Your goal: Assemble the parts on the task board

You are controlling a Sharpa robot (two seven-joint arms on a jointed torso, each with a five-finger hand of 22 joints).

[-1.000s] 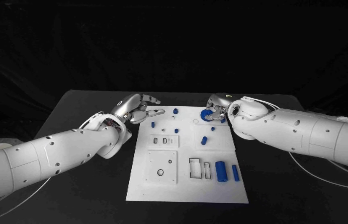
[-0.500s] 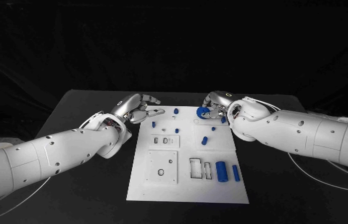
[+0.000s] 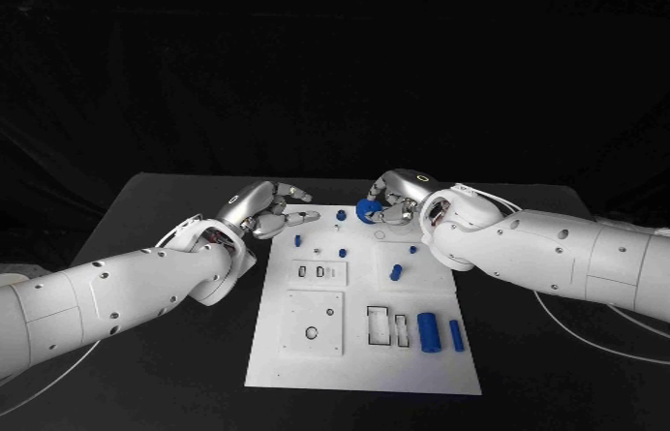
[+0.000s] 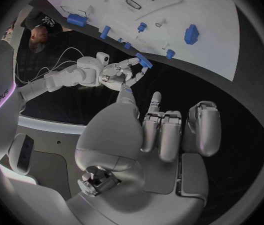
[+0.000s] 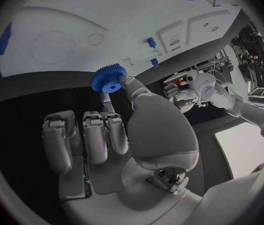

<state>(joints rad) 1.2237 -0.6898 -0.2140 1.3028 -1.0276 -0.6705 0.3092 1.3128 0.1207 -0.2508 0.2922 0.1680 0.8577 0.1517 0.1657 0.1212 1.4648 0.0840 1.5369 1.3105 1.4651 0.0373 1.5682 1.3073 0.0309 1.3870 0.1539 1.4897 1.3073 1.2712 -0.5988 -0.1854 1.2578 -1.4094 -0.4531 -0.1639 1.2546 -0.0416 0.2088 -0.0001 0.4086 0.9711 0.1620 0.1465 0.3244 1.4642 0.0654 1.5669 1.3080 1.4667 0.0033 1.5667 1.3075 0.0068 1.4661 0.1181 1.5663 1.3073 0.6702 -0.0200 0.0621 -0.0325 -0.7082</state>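
My right hand (image 3: 395,201) pinches a blue toothed gear (image 3: 367,211) between thumb and finger, lifted above the far edge of the white task board (image 3: 363,368). In the right wrist view the gear (image 5: 109,80) sits at the tips of that hand (image 5: 107,130), just off the board's edge (image 5: 107,20). By the board's far left corner my left hand (image 3: 265,209) hovers with fingers spread and nothing in it. The left wrist view shows this hand (image 4: 163,135) and, beyond it, the right hand (image 4: 121,75) with the gear (image 4: 144,61).
Two blue cylinders (image 3: 426,331) (image 3: 455,334) lie at the board's near right, beside rectangular slots (image 3: 379,323). Several small blue pieces (image 3: 395,272) (image 3: 341,253) (image 3: 296,240) dot its far half. A raised square with a round hole (image 3: 312,331) lies near left. Black table (image 3: 154,354) surrounds the board.
My right hand has carried the gear to the left and slightly away, from the board's far right toward its far middle. The left hand has stayed put.
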